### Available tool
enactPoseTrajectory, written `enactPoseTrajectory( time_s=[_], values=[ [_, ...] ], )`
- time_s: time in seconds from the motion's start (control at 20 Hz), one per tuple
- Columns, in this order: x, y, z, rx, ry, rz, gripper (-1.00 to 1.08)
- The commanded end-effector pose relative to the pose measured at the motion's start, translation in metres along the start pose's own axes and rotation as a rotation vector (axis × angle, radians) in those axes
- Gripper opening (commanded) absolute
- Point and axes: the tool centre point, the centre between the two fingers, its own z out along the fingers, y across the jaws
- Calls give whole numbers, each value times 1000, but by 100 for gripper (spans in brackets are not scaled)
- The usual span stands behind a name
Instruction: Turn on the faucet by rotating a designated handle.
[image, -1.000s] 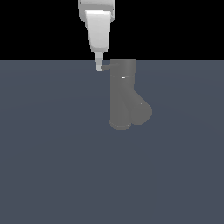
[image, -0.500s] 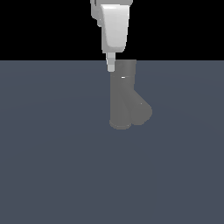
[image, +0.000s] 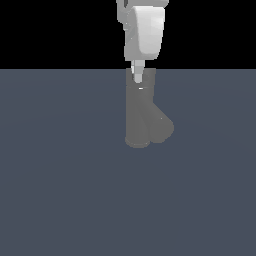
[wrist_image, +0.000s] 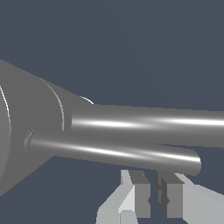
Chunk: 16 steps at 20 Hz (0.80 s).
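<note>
The grey Y-shaped faucet (image: 139, 117) stands upright in the middle of the exterior view, its stubby spout (image: 162, 127) angling to that view's right. My gripper (image: 138, 76) hangs straight down onto the faucet's top, fingers together. Just below the fingertips, the faucet (image: 141, 88) shows a small bright glint; the handle is hidden behind my gripper. In the wrist view the faucet (wrist_image: 26, 131) fills one side, and the handle (wrist_image: 131, 153) is a shiny short rod ending close to my gripper (wrist_image: 154, 177). The gripper is shut with nothing between its fingers. A longer shiny rod (wrist_image: 166, 124) runs beside the handle.
A flat blue-grey floor (image: 60, 190) surrounds the faucet on all sides. Black background lies above the horizon. My white wrist housing (image: 145, 30) hangs over the faucet's top.
My gripper has moved toward the exterior view's right, from beside the faucet's upper left edge to directly over its top. The faucet has not moved.
</note>
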Motion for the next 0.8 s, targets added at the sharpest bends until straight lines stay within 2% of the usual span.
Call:
enactPoseTrajectory(
  time_s=[0.0, 0.6, 0.65, 0.7, 0.75],
  values=[
    [32, 3, 0, 2, 3, 35, -100],
    [90, 4, -1, 1, 2, 47, -100],
    [90, 4, -1, 1, 2, 47, -100],
    [57, -4, 0, -1, -4, -7, -100],
    [59, -5, 0, -1, -4, -6, -100]
  ],
)
